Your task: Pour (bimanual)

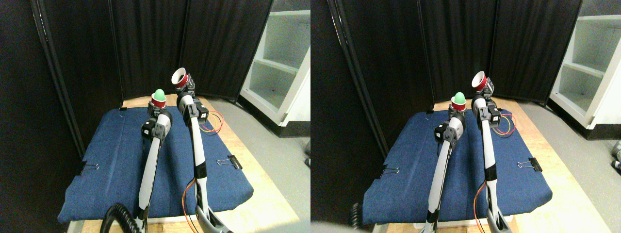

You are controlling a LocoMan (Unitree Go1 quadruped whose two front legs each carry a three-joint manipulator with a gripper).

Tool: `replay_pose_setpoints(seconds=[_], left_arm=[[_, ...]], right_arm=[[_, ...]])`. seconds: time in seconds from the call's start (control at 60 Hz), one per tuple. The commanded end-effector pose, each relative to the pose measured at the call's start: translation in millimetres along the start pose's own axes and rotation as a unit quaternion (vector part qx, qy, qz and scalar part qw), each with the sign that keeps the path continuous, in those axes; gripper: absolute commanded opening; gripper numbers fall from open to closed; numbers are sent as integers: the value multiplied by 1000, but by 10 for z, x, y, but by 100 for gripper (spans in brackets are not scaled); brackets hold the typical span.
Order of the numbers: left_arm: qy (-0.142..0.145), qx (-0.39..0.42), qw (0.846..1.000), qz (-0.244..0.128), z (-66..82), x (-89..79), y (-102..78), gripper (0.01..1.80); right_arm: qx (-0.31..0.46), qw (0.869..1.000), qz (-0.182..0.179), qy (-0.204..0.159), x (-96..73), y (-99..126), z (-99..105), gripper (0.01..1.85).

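Two small red cups are held up above the blue cloth (111, 160). My left gripper (157, 108) is shut on the left red cup (158, 101), which stands upright with a green ball (159, 93) sitting in its mouth. Higher and to the right, my right gripper (186, 86) is shut on the right red cup (180, 76). That cup is tipped toward the left, its white inside facing the camera and looking empty. The two cups are apart, the tipped one above and to the right of the upright one.
The blue cloth is fastened to a wooden table (264, 194) with black binder clips (232, 161). Black curtains (145, 43) hang close behind. A white shelf unit (284, 63) stands at the right. Red and orange wires (213, 125) loop beside the right arm.
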Motion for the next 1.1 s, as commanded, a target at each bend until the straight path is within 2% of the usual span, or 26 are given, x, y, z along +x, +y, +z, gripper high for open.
replay_pose_setpoints(seconds=[0.017,0.133,0.25,0.333,0.467,0.633,0.783,0.883,1.1], left_arm=[[-1,-7,1000,-24,86,30,-49,1],[0,12,999,-32,168,40,-27,1],[-16,18,999,-36,257,56,-1,1],[-26,22,999,-34,330,80,31,1],[-54,25,998,-36,406,86,71,1],[-58,21,997,-41,474,121,97,1],[-78,0,997,-28,527,172,120,1],[-72,-4,997,-27,546,204,152,1],[-72,3,997,-25,601,288,267,1]], right_arm=[[43,999,1,-16,-29,44,58,8],[71,997,-1,-20,-31,8,53,9],[113,993,9,-20,-27,-48,30,1],[145,989,-4,-29,-53,-103,0,2],[140,990,-6,-33,-68,-203,-47,4],[171,985,-5,-36,-58,-270,-61,1],[191,981,-1,-35,-50,-338,-36,1],[191,981,0,-38,-50,-377,-30,1],[234,971,-5,-45,-81,-529,-75,1]])
